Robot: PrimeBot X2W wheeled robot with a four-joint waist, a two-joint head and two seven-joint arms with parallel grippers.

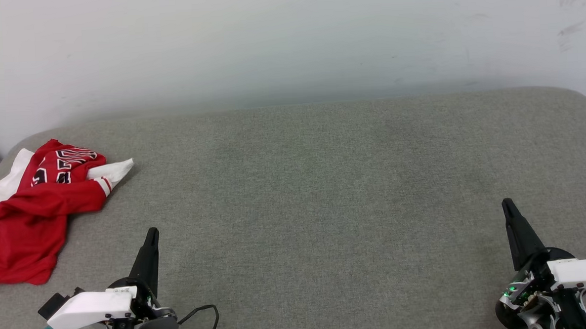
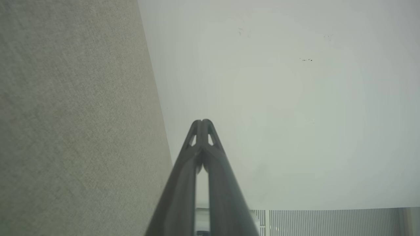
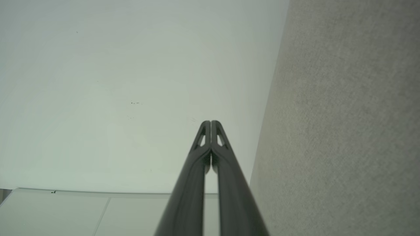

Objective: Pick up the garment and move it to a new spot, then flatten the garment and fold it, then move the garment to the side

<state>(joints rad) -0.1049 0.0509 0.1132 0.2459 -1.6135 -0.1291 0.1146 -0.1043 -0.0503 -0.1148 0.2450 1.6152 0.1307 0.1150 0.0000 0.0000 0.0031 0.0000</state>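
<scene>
**Both grippers closed and empty, garment bunched at left edge**

The left gripper (image 1: 151,234) sits low at the lower left of the head view. Its fingers are pressed together with nothing between them and point up and slightly right over the grey fabric surface (image 1: 324,197). The right gripper (image 1: 507,204) sits at the lower right, fingers also shut and empty, leaning slightly left. The two are well apart. In each wrist view the fingertips meet, with the pale wall (image 1: 287,36) beyond them and the grey fabric along one side. The garment (image 1: 33,215) lies crumpled on the surface near its left edge, beyond and to the left of the left gripper and not touching it. Red body, white sleeves, part of the black lettering faces up. A black cable (image 1: 208,314) loops by the left wrist.
</scene>
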